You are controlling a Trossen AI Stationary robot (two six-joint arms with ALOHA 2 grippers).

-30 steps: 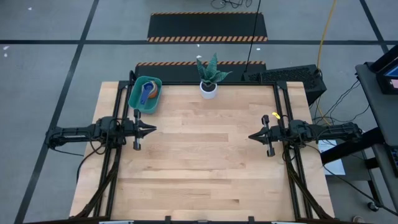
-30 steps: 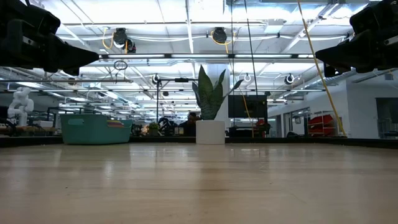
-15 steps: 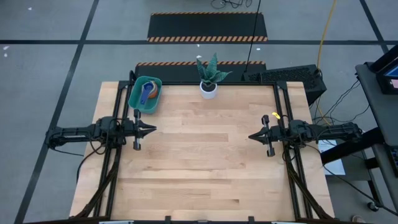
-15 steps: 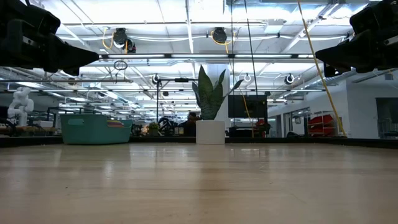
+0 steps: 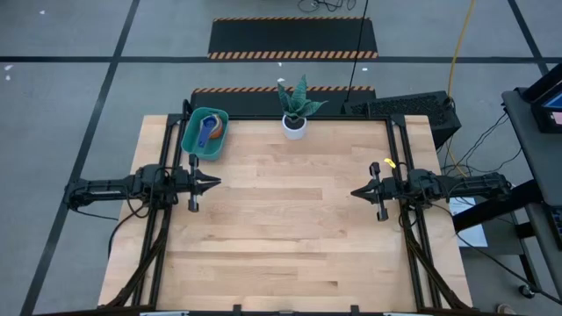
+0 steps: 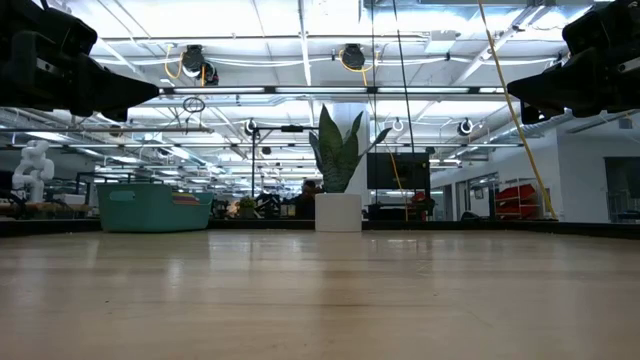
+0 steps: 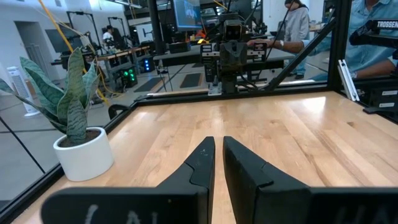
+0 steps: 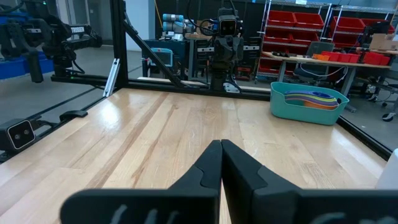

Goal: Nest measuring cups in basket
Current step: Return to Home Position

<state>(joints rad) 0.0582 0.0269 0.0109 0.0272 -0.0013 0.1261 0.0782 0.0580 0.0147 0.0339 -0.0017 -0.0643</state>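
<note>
Wood planks of the surface (image 5: pixel 290 254) lie bare on the near side. Halfway back, the two arms reach in from opposite edges and face each other, well apart. The left gripper (image 5: pixel 214 183) hangs above the surface near its left edge and holds nothing. Its wrist view shows its fingers (image 7: pixel 200 169) almost together, with only a thin slit between them. The right gripper (image 5: pixel 356 191) hangs near the right edge, its fingers (image 8: pixel 210 165) pressed together and empty.

Farther back, at the far left corner, sits the basket (image 5: pixel 188 133), just beyond the left gripper. The cups (image 5: pixel 208 132) lie inside it, a dark blue one on top with orange showing beside it. From the right wrist view their coloured rims show layered just above the basket wall. A plant pot (image 5: pixel 295 126) stands at the middle of the far edge, apart from the basket.

Compared with a second ago and half a second ago, nothing has shifted: arms, basket and pot are where they were.
</note>
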